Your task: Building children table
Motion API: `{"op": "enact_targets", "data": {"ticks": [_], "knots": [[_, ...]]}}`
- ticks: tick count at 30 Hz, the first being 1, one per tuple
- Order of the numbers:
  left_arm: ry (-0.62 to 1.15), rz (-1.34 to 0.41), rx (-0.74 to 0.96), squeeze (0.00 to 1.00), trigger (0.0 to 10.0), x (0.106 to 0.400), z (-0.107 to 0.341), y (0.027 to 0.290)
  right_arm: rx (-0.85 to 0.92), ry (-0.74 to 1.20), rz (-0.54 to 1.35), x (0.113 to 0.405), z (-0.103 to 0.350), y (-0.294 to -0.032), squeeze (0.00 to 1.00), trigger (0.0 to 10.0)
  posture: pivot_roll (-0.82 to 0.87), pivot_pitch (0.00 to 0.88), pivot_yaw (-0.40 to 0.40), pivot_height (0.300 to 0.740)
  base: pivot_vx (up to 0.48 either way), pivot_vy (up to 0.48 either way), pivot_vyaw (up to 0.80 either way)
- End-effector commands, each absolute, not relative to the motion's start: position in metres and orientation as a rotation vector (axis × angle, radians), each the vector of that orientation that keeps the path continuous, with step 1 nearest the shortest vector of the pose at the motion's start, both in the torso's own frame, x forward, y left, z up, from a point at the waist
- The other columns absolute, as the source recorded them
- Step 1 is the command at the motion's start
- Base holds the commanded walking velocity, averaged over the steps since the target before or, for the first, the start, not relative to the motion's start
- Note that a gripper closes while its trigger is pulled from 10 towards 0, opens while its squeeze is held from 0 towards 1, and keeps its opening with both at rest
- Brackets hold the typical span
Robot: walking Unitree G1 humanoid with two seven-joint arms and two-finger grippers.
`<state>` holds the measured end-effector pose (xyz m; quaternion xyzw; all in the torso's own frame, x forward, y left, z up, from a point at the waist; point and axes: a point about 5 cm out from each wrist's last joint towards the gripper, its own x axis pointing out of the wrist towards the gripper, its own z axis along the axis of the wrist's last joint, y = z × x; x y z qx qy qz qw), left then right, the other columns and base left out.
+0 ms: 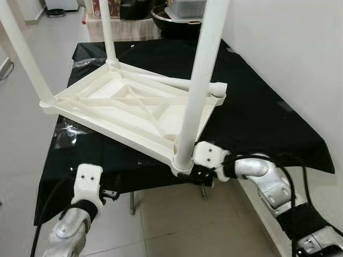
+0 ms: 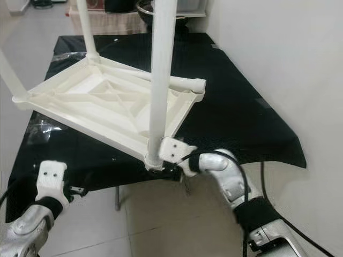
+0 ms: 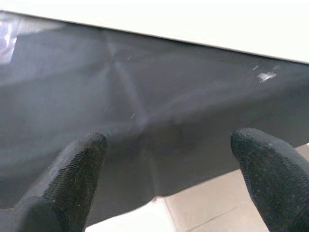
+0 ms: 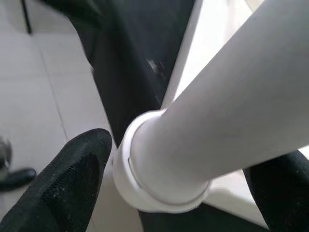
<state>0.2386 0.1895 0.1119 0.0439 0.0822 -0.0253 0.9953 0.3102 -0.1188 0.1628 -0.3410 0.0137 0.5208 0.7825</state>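
Note:
A white plastic table top (image 1: 107, 124) lies upside down and tilted on a black-draped table (image 1: 257, 112). Three white legs stand in its corner sockets: the near one (image 1: 201, 75), a far one (image 1: 107, 32) and a left one (image 1: 24, 53). A fourth leg (image 1: 182, 83) lies loose across the far side of the top. My right gripper (image 1: 202, 175) is at the near corner, open, its fingers (image 4: 72, 183) either side of the near leg's base (image 4: 159, 179). My left gripper (image 3: 169, 183) is open and holds nothing, low before the cloth's hanging front edge (image 3: 145, 121).
A white wall (image 1: 300, 53) runs close along the right. Tiled floor (image 1: 171, 225) lies below the table's front, with a metal table leg (image 1: 132, 203). Clear plastic wrap (image 1: 67, 131) lies on the cloth at the left. A dark bowl (image 1: 171, 19) and boxes stand at the back.

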Motion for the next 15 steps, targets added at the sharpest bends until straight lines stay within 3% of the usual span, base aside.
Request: {"op": "enact_targets", "data": {"ticks": [1,6,15], "knots": [[0.177,-0.046,0.105,0.0,10.0,0.237,0.111,0.189,-0.704,0.01,1.203,0.299,0.159,-0.099,0.0,10.0,0.01,0.15,-0.073,0.74,0.0,0.0,0.0],[0.171,-0.052,0.117,0.0,10.0,0.238,0.113,0.186,-0.638,-0.039,1.241,0.291,0.16,-0.074,0.0,10.0,0.02,0.147,-0.076,0.74,0.0,0.0,0.0],[0.17,-0.05,0.119,0.0,10.0,0.238,0.112,0.187,-0.66,-0.027,1.215,0.299,0.164,-0.086,0.0,10.0,0.01,0.142,-0.083,0.74,0.0,0.0,0.0]]}}
